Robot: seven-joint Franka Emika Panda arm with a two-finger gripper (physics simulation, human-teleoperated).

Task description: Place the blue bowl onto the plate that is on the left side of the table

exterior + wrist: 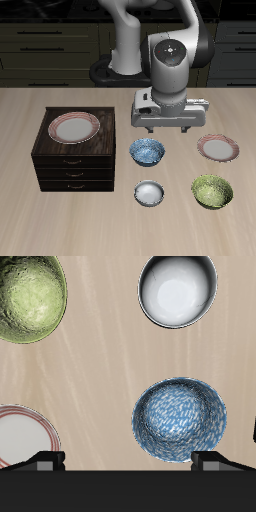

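Gripper [168, 128] hangs above the table with its fingers spread and nothing held. Just below it sits the blue bowl [148, 152], empty; it looks rigid, light and slick, so one wall of the rim is probably the best hold. At its nine o'clock, on the dark cabinet, lies the target plate [218, 148], bare. The white bowl [149, 193] and green bowl [212, 191] are empty too.

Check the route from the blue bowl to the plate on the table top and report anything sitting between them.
Nothing visible blocks it. The blue bowl and the plate sit side by side with bare table between. The olive-green bowl and white-grey bowl lie nearer the front edge, off that line. The gripper hovers above.
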